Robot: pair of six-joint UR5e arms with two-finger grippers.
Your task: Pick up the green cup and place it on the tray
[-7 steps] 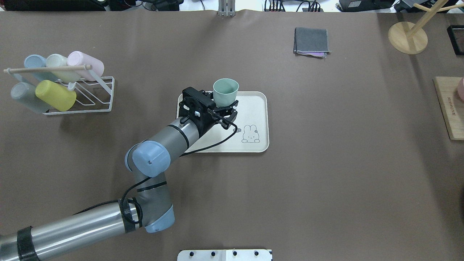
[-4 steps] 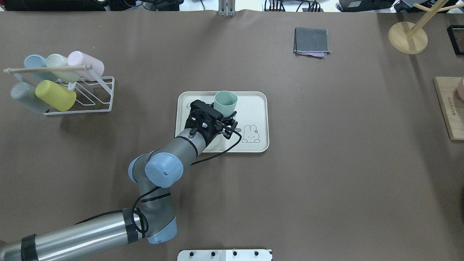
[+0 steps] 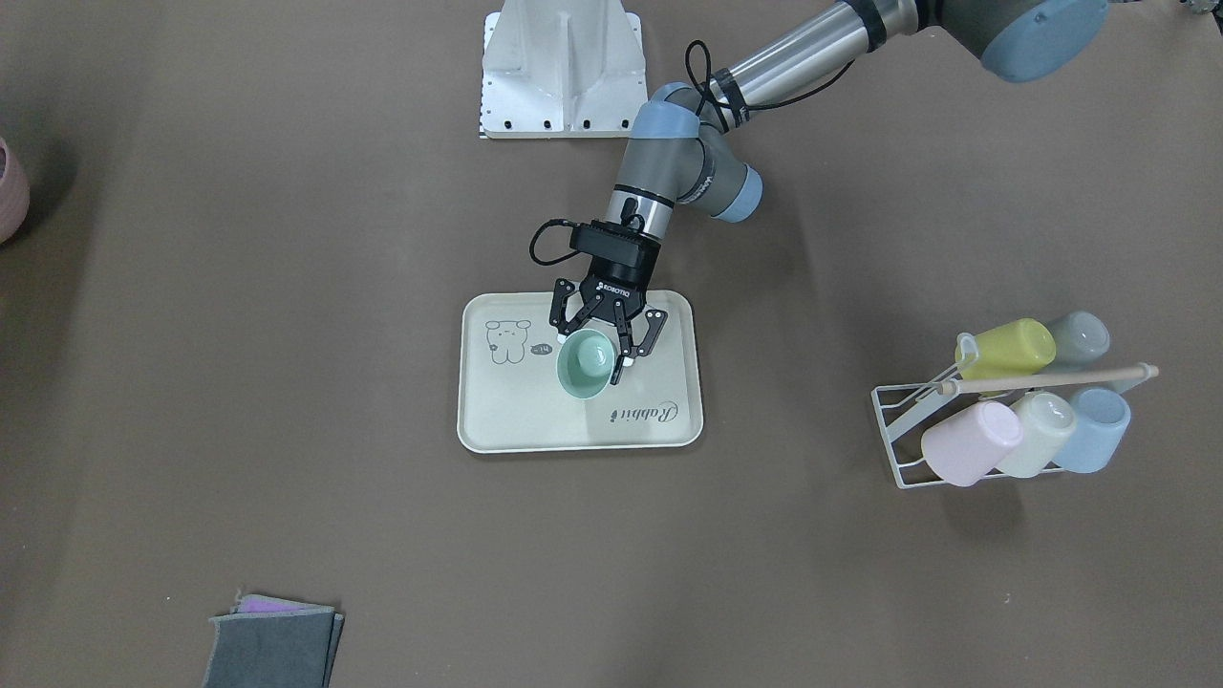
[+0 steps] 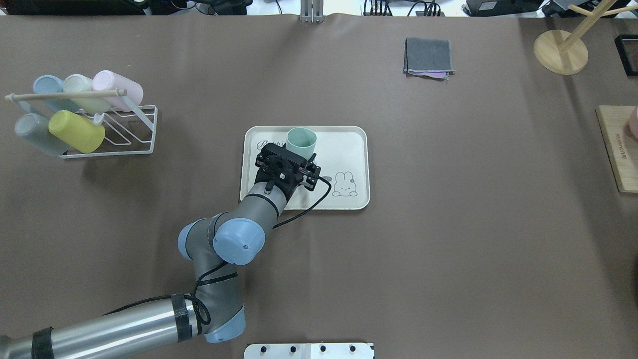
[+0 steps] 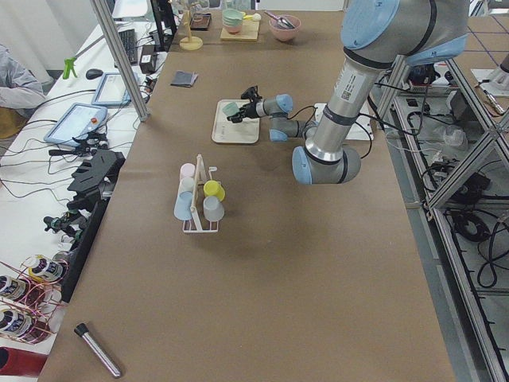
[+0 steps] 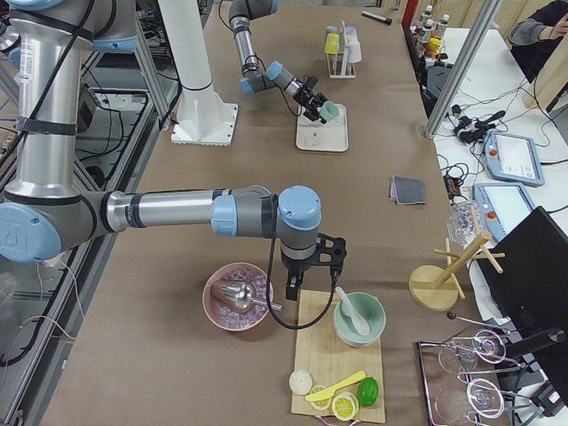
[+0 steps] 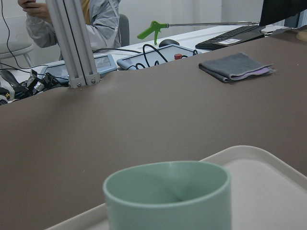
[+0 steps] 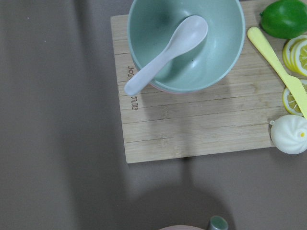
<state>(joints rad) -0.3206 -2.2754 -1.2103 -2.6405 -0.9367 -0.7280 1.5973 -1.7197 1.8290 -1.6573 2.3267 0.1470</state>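
Overhead exterior has my left arm reaching in from the lower left to the tray (image 4: 349, 144), a cream rectangle with a small animal drawing, lying near the middle of the brown table (image 4: 448, 224). The green cup (image 4: 301, 141) is tilted, its mouth leaning away from me, over the tray's far side, left of its middle.

My left gripper (image 3: 592, 350) has its 2 fingers (image 3: 631, 349) set against opposite sides of the cup's wall, gripping it; the front-facing view shows this best. Whether the cup's base touches the tray or hangs just above it, I cannot tell. From my left wrist camera the cup's rim fills the lower middle, with the tray's rim curving behind it; my fingers are out of frame there.

My right gripper (image 6: 311, 266) shows only in the exterior right view, hanging between a pink bowl (image 6: 235, 297) and a wooden board (image 6: 337, 373). Its fingers are open. My right wrist camera looks straight down on that board, where a mint bowl (image 8: 216, 57) holds a white spoon (image 8: 168, 52).

Well to the left of the tray, a white wire rack (image 4: 139, 129) carries 5 cups (image 4: 77, 130) lying on their sides. A folded grey cloth (image 4: 428, 56) lies far across the table.
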